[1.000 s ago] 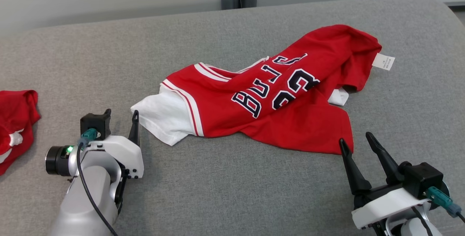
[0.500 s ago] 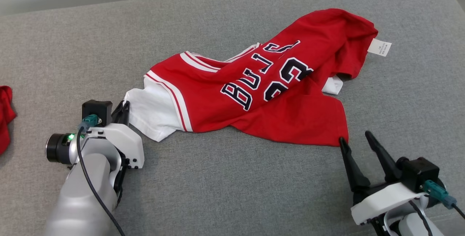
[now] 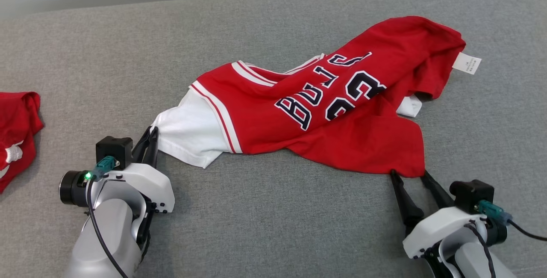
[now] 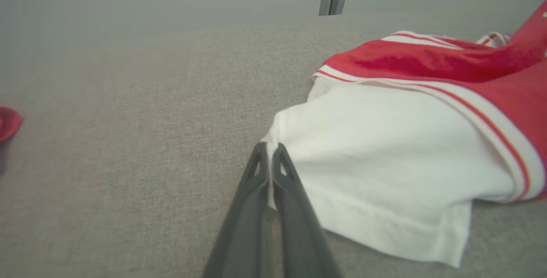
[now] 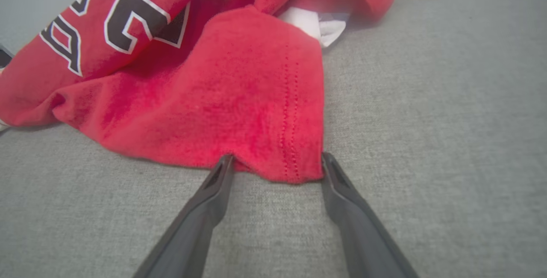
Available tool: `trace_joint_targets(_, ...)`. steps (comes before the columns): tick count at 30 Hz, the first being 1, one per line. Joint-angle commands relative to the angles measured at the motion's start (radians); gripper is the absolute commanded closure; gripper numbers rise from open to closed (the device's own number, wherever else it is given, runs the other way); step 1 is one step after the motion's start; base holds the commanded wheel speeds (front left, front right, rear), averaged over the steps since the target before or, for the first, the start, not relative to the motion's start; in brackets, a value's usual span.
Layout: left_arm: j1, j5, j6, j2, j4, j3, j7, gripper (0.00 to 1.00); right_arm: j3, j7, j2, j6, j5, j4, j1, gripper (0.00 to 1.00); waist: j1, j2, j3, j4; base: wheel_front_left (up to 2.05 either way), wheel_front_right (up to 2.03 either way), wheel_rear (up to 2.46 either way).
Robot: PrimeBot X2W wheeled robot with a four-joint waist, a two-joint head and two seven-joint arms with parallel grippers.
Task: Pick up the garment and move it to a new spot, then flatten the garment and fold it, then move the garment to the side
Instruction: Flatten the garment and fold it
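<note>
Garment (image 3: 342, 141) crumpled, red-white fabric; cushion (image 3: 273, 226) coarse grey weave.

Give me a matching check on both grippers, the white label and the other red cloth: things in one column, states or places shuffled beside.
1 left gripper
2 right gripper
3 white label
4 other red cloth

A open, fingers astride the jersey's red hem corner
B at the far left
C shut on the jersey's white sleeve corner
D jersey's far right edge

Pairs: 1-C, 2-A, 3-D, 4-B

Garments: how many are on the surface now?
2. A red-and-white jersey lies in the middle; another red garment sits at the left edge, partly cut off by the frame.
</note>
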Motion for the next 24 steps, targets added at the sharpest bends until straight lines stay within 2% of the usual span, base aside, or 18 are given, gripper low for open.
trace_joint_targets(1,0.009,-0.002,-0.002,0.004,-0.012,0.001,-0.004,1.0,0.005,0.002,-0.007,0.0,0.009,0.01,-0.018,0.18,0.0,0.0,0.001,0.005,0.0,0.0,0.0)
trace_joint_targets(2,0.015,-0.004,-0.002,0.004,-0.022,0.001,-0.004,1.0,0.012,0.002,-0.008,0.0,0.013,0.017,-0.022,0.44,0.0,0.0,0.001,0.007,0.0,0.0,0.0)
trace_joint_targets(3,0.018,-0.007,-0.002,0.003,-0.031,0.002,-0.004,1.0,0.015,0.002,-0.01,0.0,0.015,0.022,-0.026,0.61,0.0,0.0,0.001,0.008,0.0,0.0,0.0)
trace_joint_targets(5,0.024,-0.011,-0.003,0.003,-0.047,0.001,-0.004,1.0,0.021,0.002,-0.013,0.0,0.019,0.03,-0.035,1.0,0.0,0.0,0.0,0.01,0.0,0.0,0.0)
trace_joint_targets(8,0.035,-0.022,-0.007,0.007,-0.079,0.009,-0.004,1.0,0.028,0.002,-0.027,0.0,0.016,0.028,-0.048,1.0,0.0,0.0,-0.006,0.007,0.0,0.0,0.0)
trace_joint_targets(13,0.06,-0.078,-0.022,0.002,-0.146,0.042,-0.004,1.0,-0.023,0.002,-0.05,0.0,0.001,-0.064,-0.015,1.0,0.0,0.0,-0.029,-0.003,0.0,0.0,0.0)
trace_joint_targets(19,0.094,-0.263,-0.053,-0.013,-0.303,0.096,0.004,1.0,-0.102,0.001,-0.076,0.0,-0.004,-0.256,0.042,1.0,0.0,0.0,-0.08,-0.024,0.0,0.0,0.0)
trace_joint_targets(24,0.117,-0.421,-0.054,0.009,-0.52,0.065,0.078,1.0,-0.139,0.001,-0.106,0.0,0.002,-0.384,0.056,1.0,0.0,0.0,-0.12,-0.031,0.0,0.0,0.0)
